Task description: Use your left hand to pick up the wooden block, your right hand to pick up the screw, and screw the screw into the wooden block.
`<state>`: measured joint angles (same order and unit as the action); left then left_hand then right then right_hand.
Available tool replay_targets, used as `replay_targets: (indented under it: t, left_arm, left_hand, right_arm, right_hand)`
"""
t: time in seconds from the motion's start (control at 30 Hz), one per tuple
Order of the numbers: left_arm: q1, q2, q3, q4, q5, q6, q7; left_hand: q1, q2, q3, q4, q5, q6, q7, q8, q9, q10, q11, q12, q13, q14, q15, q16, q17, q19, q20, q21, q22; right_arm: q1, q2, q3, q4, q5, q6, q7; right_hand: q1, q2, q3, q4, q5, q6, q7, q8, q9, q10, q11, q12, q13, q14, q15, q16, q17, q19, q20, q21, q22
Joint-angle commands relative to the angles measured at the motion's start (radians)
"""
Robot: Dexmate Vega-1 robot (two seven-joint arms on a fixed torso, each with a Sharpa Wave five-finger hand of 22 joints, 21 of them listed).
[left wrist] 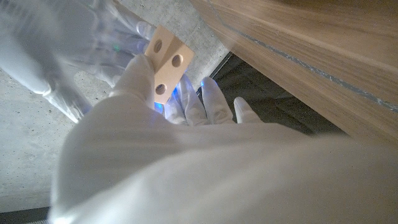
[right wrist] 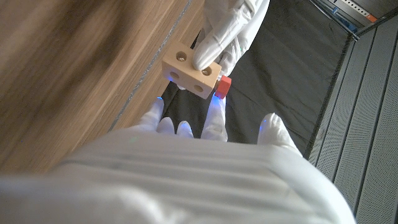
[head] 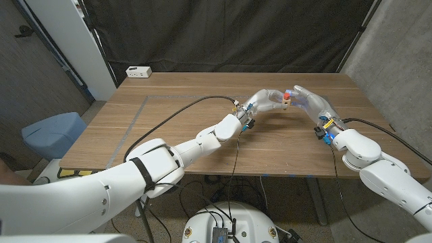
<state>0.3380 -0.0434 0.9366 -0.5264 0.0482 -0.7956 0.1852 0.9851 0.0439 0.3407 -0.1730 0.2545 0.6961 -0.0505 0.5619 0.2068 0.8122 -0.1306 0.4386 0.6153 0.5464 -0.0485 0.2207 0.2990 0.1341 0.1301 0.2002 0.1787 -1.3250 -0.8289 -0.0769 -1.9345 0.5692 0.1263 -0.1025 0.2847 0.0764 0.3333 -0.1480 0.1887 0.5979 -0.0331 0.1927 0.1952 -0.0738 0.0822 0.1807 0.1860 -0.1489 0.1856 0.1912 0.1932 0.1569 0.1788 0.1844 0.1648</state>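
Above the wooden surface (head: 202, 128) we are finding the left hand (head: 264, 101) gripping the wooden block (right wrist: 191, 70) while the right hand (head: 307, 100) is pinching the red screw (right wrist: 223, 87) against it, so the driving step is judged underway, requiring steady alignment and turning.

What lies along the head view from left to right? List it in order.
Blue chair → white power strip → left hand → wooden block, held up between both hands → right hand.

Wooden table (head: 175, 128) with a white box (head: 139, 71) on it
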Motion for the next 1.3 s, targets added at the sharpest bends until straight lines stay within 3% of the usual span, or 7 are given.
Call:
replay_targets:
  t: [0.03,0.43,1.3]
  left_arm:
    - [0.002,0.001,-0.001,-0.002,0.000,0.002,-0.002]
    - [0.003,0.003,0.000,-0.008,0.003,-0.001,-0.002]
    - [0.045,0.051,-0.015,-0.128,0.030,0.047,0.010]
  left_hand:
    - [-0.015,0.035,0.024,0.020,0.007,0.210,-0.050,0.004,0.003,0.093,-0.086,0.058,0.016,0.003,-0.094,0.003,0.005,0.004,-0.003,0.002,0.003]
    - [-0.016,0.034,0.024,0.020,0.007,0.212,-0.051,0.005,0.004,0.094,-0.084,0.059,0.016,0.004,-0.094,0.003,0.005,0.005,-0.004,0.003,0.003]
    - [-0.017,0.033,0.025,0.020,0.007,0.212,-0.051,0.004,0.004,0.095,-0.084,0.058,0.015,0.005,-0.094,0.002,0.004,0.005,-0.002,0.002,0.003]
  right_arm:
    - [-0.004,-0.004,-0.001,-0.001,0.003,0.005,-0.010]
    - [-0.023,0.001,0.009,-0.010,0.003,0.004,-0.032]
    - [-0.088,0.018,0.047,-0.043,-0.016,0.017,-0.064]
  right_hand:
    - [-0.003,-0.002,0.001,0.004,-0.002,0.020,0.000,0.009,0.003,-0.001,-0.002,0.005,0.002,-0.005,0.002,0.001,0.004,-0.005,0.001,-0.002,0.005]
    - [-0.002,0.001,0.002,0.004,-0.002,0.040,0.002,0.015,0.003,0.010,-0.005,0.011,0.002,-0.001,0.002,0.004,0.004,0.000,0.002,0.002,0.005]
    - [0.003,0.005,0.006,0.001,-0.001,0.096,0.007,0.030,0.003,0.048,-0.013,0.023,0.001,0.025,-0.007,0.015,0.002,0.021,0.007,0.009,0.005]
